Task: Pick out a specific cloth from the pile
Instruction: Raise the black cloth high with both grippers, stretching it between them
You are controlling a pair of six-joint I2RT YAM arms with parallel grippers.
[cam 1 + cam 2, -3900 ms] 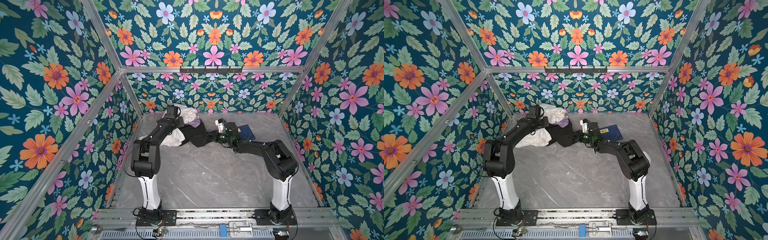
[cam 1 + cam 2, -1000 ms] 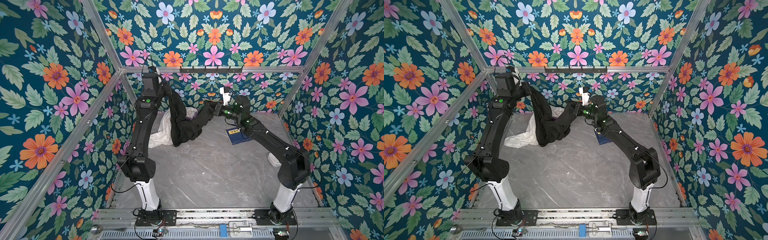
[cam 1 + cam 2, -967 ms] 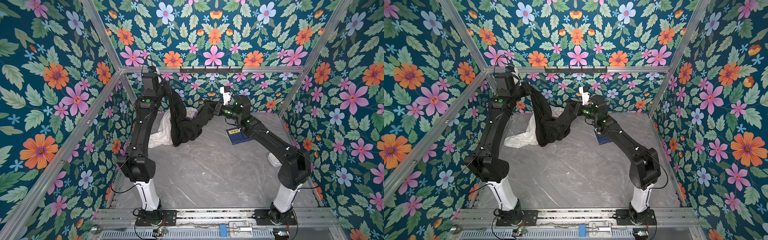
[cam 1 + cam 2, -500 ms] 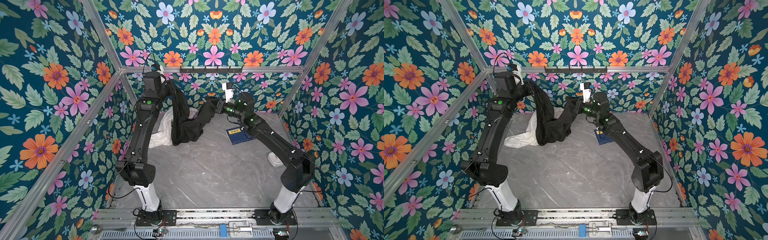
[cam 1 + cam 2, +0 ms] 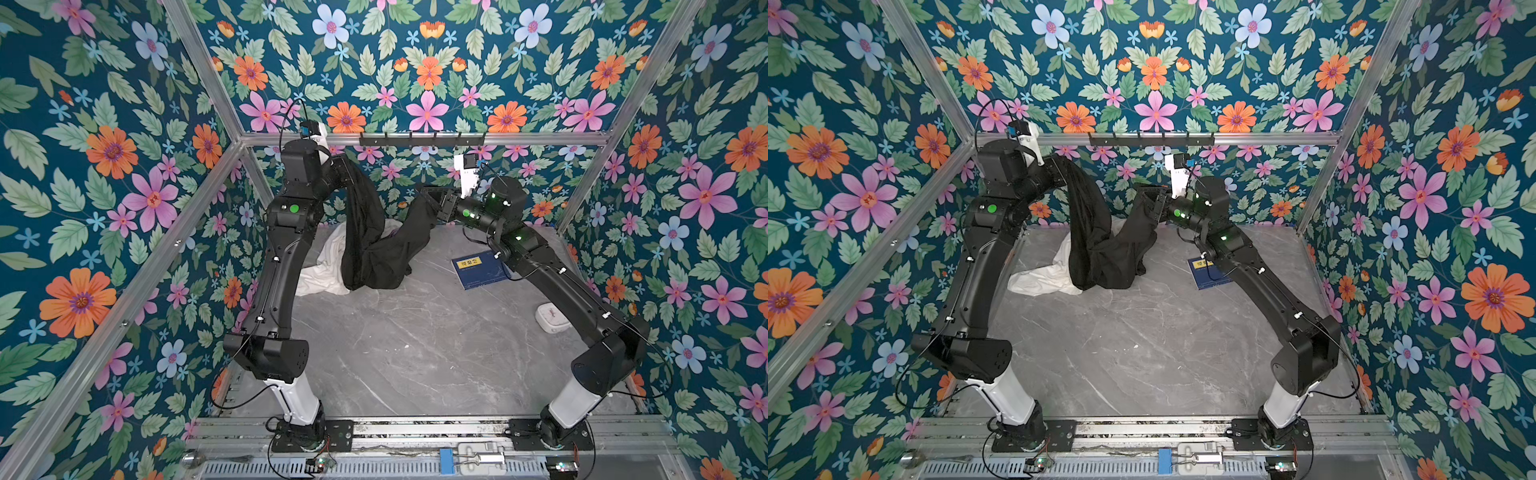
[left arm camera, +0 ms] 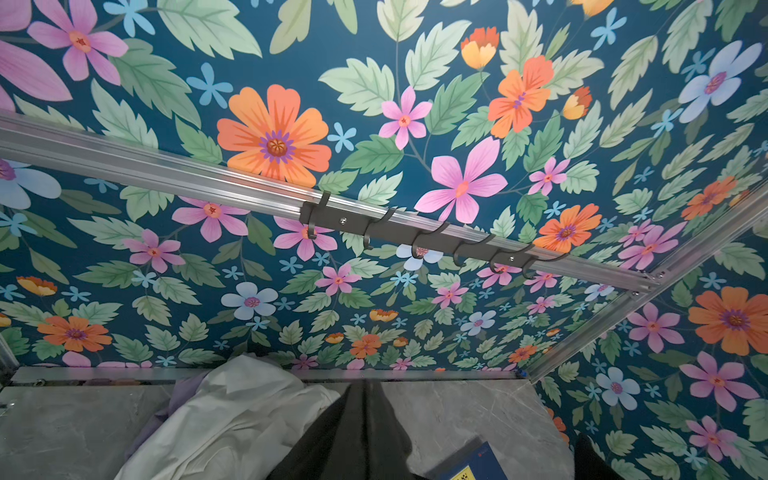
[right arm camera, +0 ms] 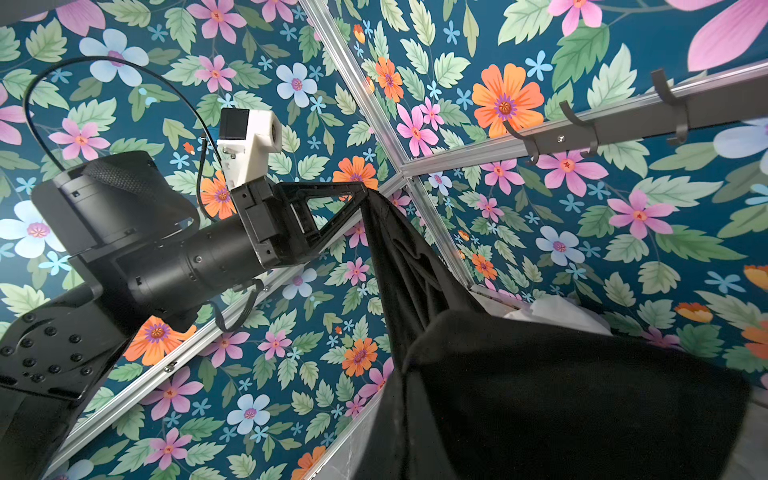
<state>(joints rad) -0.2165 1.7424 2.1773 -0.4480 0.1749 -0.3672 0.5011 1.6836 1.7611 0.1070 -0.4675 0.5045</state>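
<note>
Black cloth [image 5: 374,253] sags in a U between the two raised arms at the upper middle of both top views, its low fold resting on the marble tabletop [image 5: 415,353] against the white garment [image 5: 322,274] of the pile [image 5: 386,232]. The left arm stands tall with its forearm bent forward, and the left gripper [image 5: 341,161] is pinched tight on one cloth end just below the hook rail [image 5: 419,139]. The right arm reaches up and inward, its right gripper [image 5: 430,195] clamped on the other end, somewhat lower.

Thin, matt black fabric makes up the cloth [image 5: 374,253]. The white garment [image 5: 322,274] is soft and creased. The table [image 5: 415,353] looks like smooth grey marble, and the frame rail [image 5: 540,138] across the upper frame is brushed metal.
</note>
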